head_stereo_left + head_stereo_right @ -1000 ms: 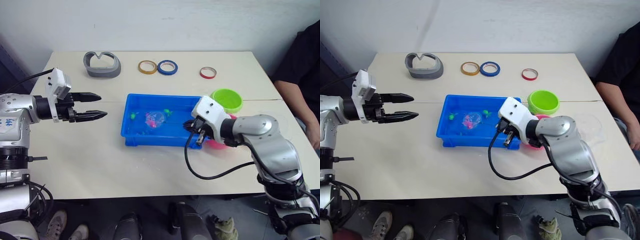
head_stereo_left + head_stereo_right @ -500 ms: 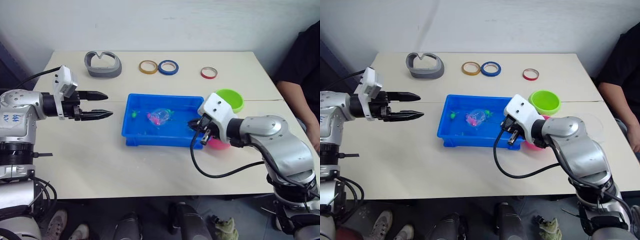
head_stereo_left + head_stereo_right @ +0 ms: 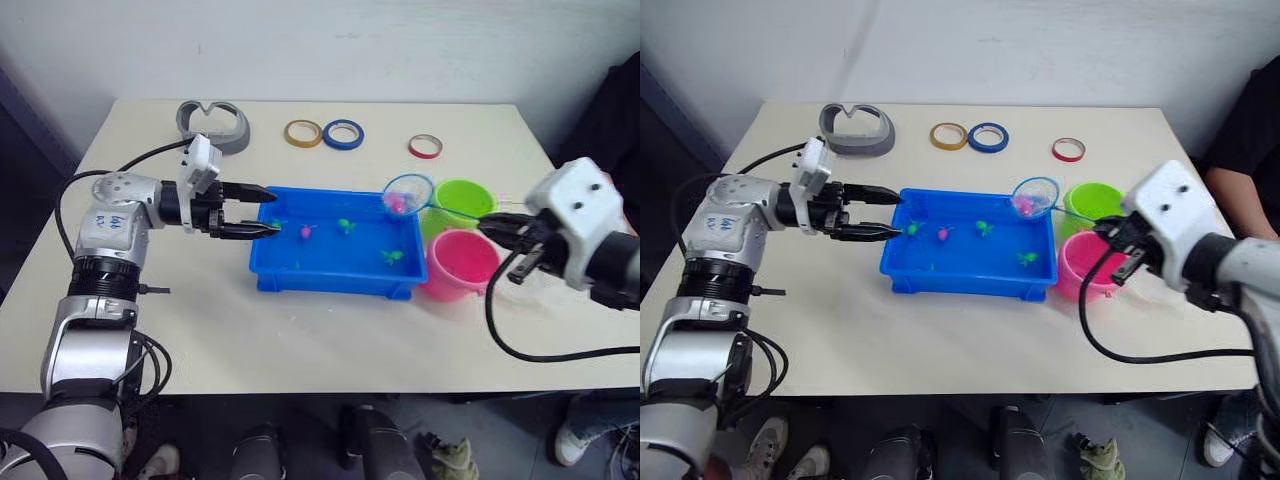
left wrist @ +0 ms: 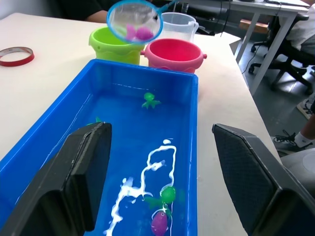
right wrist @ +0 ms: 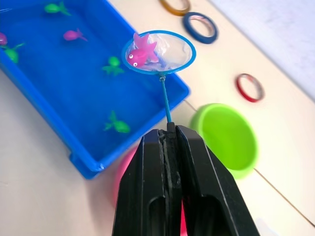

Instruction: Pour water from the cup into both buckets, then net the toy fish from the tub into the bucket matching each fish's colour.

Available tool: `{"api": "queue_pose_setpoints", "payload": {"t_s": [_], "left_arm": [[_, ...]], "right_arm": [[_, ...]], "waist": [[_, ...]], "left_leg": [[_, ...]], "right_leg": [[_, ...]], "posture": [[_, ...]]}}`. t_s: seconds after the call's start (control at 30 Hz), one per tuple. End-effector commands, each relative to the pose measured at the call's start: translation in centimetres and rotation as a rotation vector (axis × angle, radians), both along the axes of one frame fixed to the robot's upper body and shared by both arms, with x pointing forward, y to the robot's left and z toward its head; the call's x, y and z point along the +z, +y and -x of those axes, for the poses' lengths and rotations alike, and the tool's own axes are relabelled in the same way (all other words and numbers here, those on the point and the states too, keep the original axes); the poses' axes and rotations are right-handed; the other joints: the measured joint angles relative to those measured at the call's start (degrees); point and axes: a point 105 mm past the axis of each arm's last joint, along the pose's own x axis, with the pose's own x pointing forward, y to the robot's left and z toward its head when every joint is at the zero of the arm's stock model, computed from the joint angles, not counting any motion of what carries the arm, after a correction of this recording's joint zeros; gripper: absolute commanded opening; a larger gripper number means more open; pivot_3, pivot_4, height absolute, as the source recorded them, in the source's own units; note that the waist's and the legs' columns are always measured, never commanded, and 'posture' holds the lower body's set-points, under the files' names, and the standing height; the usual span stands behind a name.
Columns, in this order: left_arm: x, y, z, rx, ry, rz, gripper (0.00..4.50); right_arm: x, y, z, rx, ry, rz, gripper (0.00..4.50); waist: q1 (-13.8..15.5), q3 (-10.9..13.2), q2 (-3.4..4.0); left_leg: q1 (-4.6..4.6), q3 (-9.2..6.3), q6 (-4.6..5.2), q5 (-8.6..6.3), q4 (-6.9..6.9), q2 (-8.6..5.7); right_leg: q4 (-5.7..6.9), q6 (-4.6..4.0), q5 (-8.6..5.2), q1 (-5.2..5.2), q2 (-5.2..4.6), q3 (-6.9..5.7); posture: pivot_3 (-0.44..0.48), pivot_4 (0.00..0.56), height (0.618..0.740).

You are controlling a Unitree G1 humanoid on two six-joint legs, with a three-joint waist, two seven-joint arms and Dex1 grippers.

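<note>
Head view: the net (image 3: 408, 193) has risen out of the tub (image 3: 340, 283), now at its far right corner, not yet at the pink bucket (image 3: 460, 262), the matching bucket. Left gripper (image 3: 268, 211), fingers spread, has moved to the tub's rim.
Right wrist view: right gripper (image 5: 170, 136) fingers pinch the net handle; a pink fish (image 5: 140, 53) lies inside.

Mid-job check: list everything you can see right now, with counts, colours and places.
tub: one, blue, table centre, holding water.
net: one, blue-rimmed, over the tub's far right corner, carrying a pink fish.
loose fish: pink and green, in the tub.
green bucket: one, right of the tub.
pink bucket: one, in front of the green one.
clear cup: one, right of the buckets.
tape rings: yellow, blue, red, far edge.
grey holder: one, far left.
left pincer: open, at the tub's left end.
right pincer: shut on the net's handle.
</note>
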Motion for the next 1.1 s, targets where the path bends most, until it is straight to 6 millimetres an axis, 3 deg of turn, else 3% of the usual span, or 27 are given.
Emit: {"api": "queue_pose_setpoints", "payload": {"t_s": [0.03, 0.3, 0.53, 0.7, 1.1], "left_arm": [[1.0, -0.6, -0.4, -0.030, -0.049, -0.006, 3.60], [1.2, -2.0, -1.0, -0.073, -0.053, -0.004, 3.60], [1.2, -2.1, -1.1, -0.082, -0.051, -0.009, 3.60], [1.2, -1.8, -1.0, -0.077, -0.050, -0.011, 3.60], [1.0, -1.8, -1.0, -0.075, -0.046, -0.003, 3.60]], "right_arm": [[1.5, -1.4, 1.9, -0.078, -0.066, 0.031, 0.00], [-1.7, -3.8, 4.3, -0.213, -0.002, 0.157, 0.00], [-3.6, -4.9, 3.6, -0.220, -0.069, 0.531, 0.00], [-3.7, -4.4, 3.2, -0.176, -0.159, 0.676, 0.00], [-4.8, -3.7, 4.0, -0.001, -0.385, 1.259, 0.00]], "waist": [[0.1, 0.0, 0.00], [0.1, 0.0, -0.01], [-0.2, 0.0, -0.01], [-0.1, 0.0, -0.01], [0.0, 0.0, -0.01]], "left_leg": [[-0.01, 0.00, 0.00, 0.00, 0.00, 0.00], [-0.01, -0.01, 0.09, -0.03, 0.01, -0.09], [0.08, 0.06, 0.08, -0.02, 0.02, -0.08], [0.09, 0.03, 0.04, 0.01, 0.02, -0.06], [0.09, 0.07, -0.03, 0.03, 0.02, -0.02]], "right_leg": [[-0.01, 0.02, 0.01, 0.00, 0.00, 0.01], [-0.07, 0.11, 0.06, 0.08, -0.03, 0.04], [-0.07, 0.16, 0.08, 0.10, 0.04, 0.12], [-0.07, 0.17, 0.08, 0.12, 0.20, 0.25], [-0.12, 0.20, 0.07, 0.14, 0.33, 0.29]], "posture": [[0.000, 0.150, 0.727], [0.000, 0.150, 0.727], [0.000, 0.150, 0.727], [0.000, 0.150, 0.727], [0.000, 0.150, 0.727]]}}
